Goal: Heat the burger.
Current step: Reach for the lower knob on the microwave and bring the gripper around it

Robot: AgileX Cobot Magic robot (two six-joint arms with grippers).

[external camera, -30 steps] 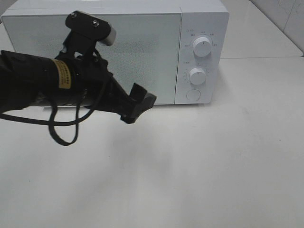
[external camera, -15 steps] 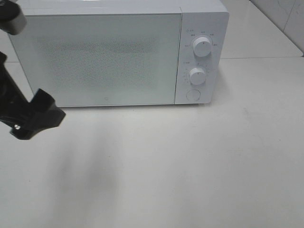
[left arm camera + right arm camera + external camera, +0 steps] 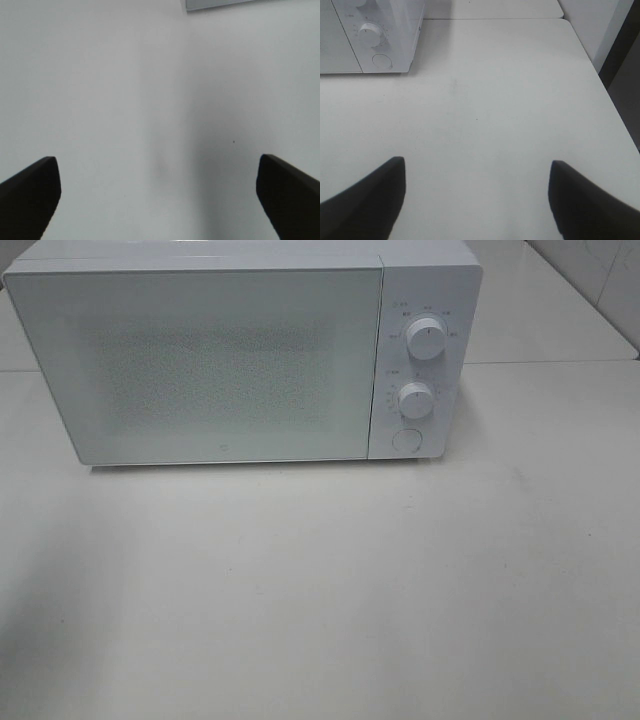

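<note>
**Left tool** (image 3: 159, 200): two dark fingers (image 3: 27, 192), spread to their widest. Nothing is between them and nothing touches them. It hangs over bare white table (image 3: 100, 90). Seen in its own wrist view only.

**Right tool** (image 3: 476, 200): dark fingers (image 3: 367, 200) set well apart, empty and touching nothing. It is above the table (image 3: 490, 100), with the table's far edge and right-hand edge both in sight. The microwave's control end (image 3: 395, 30) lies well away from it.

**Table** (image 3: 350, 590): white and matt, and it carries the microwave.

**Microwave** (image 3: 200, 260): white box at the back of the table.
- Door (image 3: 200, 360): shut, with a frosted, speckled pane that does not show the inside.
- Control strip, to the right of the door:
  - upper dial (image 3: 426, 340)
  - lower dial (image 3: 415, 400)
  - round button (image 3: 406, 439), below the two dials

**Writing:**
- Small grey characters ring both dials, too small to read.
- A tiny mark (image 3: 222, 451) sits low on the door at its middle, too small to make out.

**Burger:** not seen in any view, so its look cannot be given. Whether it sits behind the shut door cannot be told.
</note>
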